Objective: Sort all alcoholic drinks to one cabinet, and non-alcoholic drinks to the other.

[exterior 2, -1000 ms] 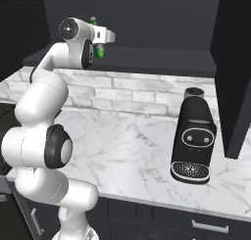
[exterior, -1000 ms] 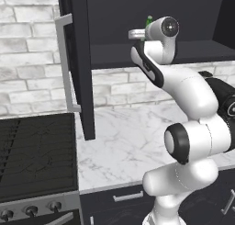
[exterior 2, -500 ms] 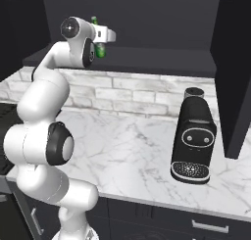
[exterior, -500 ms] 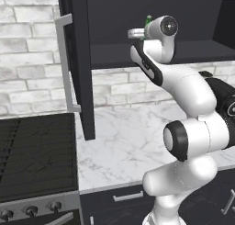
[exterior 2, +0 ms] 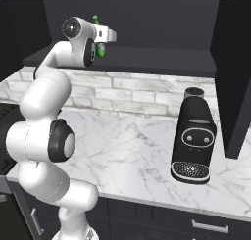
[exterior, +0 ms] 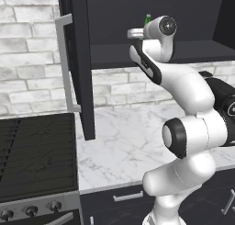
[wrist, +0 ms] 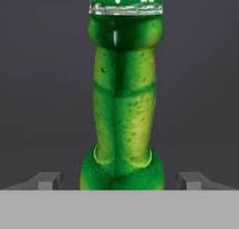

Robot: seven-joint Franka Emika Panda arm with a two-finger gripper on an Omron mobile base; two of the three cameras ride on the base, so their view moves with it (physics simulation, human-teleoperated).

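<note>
Hand [wrist: 119, 180] closed on green beer bottle [wrist: 123, 97], holding it in cabinet; coffee machine [exterior 2: 193, 136] on counter

Arm [exterior: 183, 88]: glossy white rounded shells w/ dark, near-black joint bands. Round grey end caps on joints, one at the top link w/ a dark centre. Wrist flange light grey/silver. Fingertips [wrist: 46, 180] small, grey, blocky.

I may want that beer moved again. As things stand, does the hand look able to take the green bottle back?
It already has it. The hand is closed with a fingertip on each side of the green bottle, which is still held in the cabinet. The bottle sits between them, already gripped.
</note>
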